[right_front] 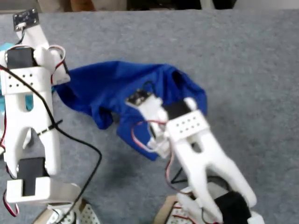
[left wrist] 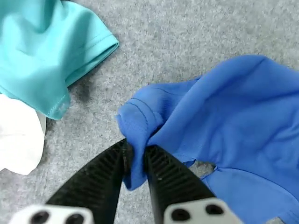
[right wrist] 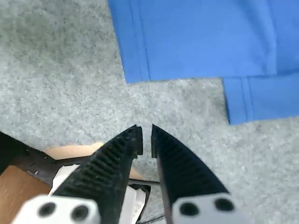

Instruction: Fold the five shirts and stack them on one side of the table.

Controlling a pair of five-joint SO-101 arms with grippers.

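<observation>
Pinching the blue shirt (left wrist: 224, 116), left gripper (left wrist: 135, 161) holds; right gripper (right wrist: 146, 135) (nearly closed, empty) hangs off its hem toward the table (right_front: 252, 51) front.

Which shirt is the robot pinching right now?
The blue shirt: the left tool is shut on a fold at its edge. The turquoise shirt and the white shirt lie apart, untouched.
</observation>
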